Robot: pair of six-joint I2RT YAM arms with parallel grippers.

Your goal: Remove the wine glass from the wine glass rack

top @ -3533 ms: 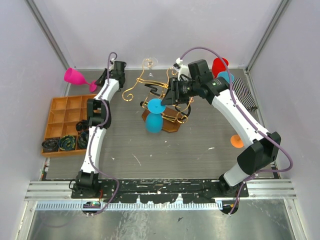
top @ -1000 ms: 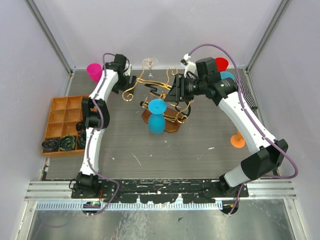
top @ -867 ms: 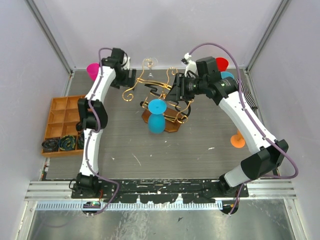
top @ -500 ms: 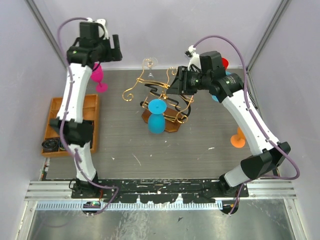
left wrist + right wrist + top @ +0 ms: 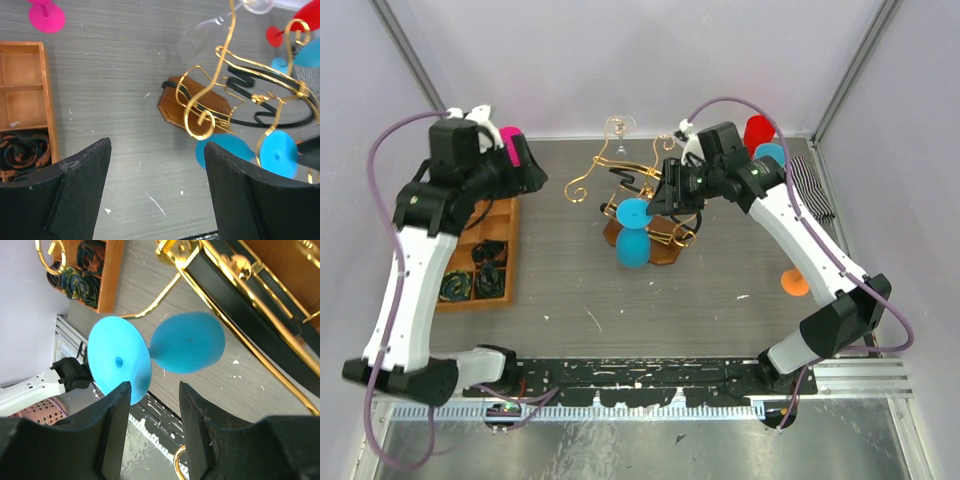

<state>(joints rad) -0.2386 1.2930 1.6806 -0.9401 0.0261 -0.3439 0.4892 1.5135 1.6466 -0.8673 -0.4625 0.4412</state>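
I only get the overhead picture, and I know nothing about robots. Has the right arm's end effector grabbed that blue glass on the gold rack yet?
Observer: Not yet. In the right wrist view the right end effector has its fingers apart with nothing clamped. The blue wine glass sits just beyond their tips, beside a black and gold bar of the wine glass rack.
Operator: And the left arm's, is it carrying anything?
Observer: No. The left wrist view shows the left end effector open and empty. The pink glass has its foot on the table, well apart from the fingers.
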